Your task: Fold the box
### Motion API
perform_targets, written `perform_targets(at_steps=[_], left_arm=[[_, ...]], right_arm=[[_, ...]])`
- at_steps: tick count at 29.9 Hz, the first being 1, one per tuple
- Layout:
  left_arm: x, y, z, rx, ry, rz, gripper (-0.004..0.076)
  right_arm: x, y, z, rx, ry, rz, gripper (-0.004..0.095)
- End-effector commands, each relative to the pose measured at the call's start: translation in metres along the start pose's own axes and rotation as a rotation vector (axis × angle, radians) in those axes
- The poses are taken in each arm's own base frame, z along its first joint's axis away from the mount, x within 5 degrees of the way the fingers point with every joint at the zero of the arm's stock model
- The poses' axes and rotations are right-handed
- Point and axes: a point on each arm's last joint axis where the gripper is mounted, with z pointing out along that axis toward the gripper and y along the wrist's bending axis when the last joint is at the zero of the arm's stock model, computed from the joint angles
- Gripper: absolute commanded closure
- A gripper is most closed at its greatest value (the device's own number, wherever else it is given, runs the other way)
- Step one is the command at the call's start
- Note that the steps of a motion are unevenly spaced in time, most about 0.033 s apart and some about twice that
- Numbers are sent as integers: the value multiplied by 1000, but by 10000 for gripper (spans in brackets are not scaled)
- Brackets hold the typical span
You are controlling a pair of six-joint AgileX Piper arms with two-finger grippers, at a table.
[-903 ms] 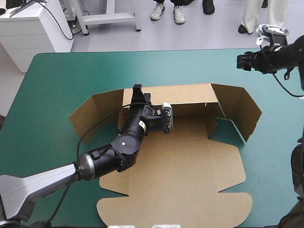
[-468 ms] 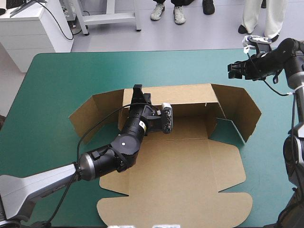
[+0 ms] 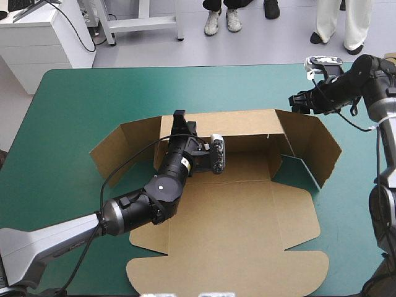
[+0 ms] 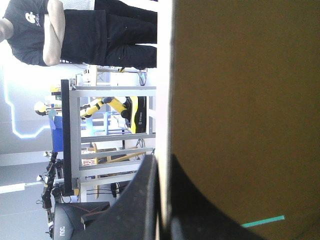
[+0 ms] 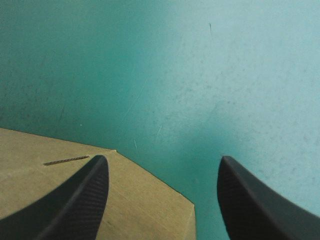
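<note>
The box (image 3: 235, 216) lies partly raised in the middle of the table (image 3: 80, 105), on the teal-green cover. Its back wall (image 3: 247, 120) stands up along the far side. The left flap (image 3: 124, 145) and the right flap (image 3: 315, 145) rise at a slant from the wall's ends. The lid (image 3: 235, 253) lies flat toward the near edge, its rounded tabs spread on the cover. A patch of cover shows inside the right flap, beside the box floor (image 3: 247, 164).

The left gripper (image 3: 179, 124) clamps the top edge of the back wall near its left end. In the left wrist view the black fingers (image 4: 145, 200) are all but closed on the thin board edge, at the left gripper (image 4: 162, 170). The box (image 4: 250, 100) fills the whole side ahead of them and hides the table there. The left arm (image 3: 154, 192) lies slantwise over the box's left part, covering the near left of the floor and part of the wall.

The right gripper (image 3: 297, 103) hangs above the box's far right corner, where the back wall meets the right flap. In the right wrist view, at the right gripper (image 5: 163, 162), the fingers (image 5: 250, 200) stand wide apart with nothing between them. Under one finger lies a cut corner of the box (image 5: 145, 210) with a thin slit in it. Ahead of the fingers is bare cover (image 5: 200, 75).
</note>
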Motion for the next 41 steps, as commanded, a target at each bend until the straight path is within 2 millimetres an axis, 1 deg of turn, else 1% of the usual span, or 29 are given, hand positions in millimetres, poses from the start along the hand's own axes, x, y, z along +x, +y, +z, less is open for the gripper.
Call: perform_targets(at_steps=[1, 4, 9, 14, 20, 26, 29, 33, 41], left_arm=[[-3, 17, -10, -59, -27, -40, 756], [-3, 17, -10, -60, -25, -47, 756], [-3, 18, -10, -69, -29, -45, 756], [-3, 18, -10, -69, -29, -45, 756], [-3, 18, -10, -69, -29, -45, 756], [-3, 19, -10, -72, -32, -67, 756], [-4, 19, -10, -75, -32, -64, 756], [-4, 20, -10, -83, -36, -54, 756], [-4, 21, -10, -97, -41, -36, 756]], right_arm=[[6, 11, -30, 7, -84, -43, 332], [17, 17, -38, -3, -109, -62, 332], [37, 24, -44, -14, -146, -95, 350], [57, 29, -42, -41, -178, -121, 350], [81, 35, -35, -87, -198, -171, 350], [103, 40, -31, -103, -212, -261, 366], [109, 43, -31, -120, -219, -303, 383], [111, 46, -30, -151, -216, -353, 383], [118, 54, -31, -235, -184, -547, 374]])
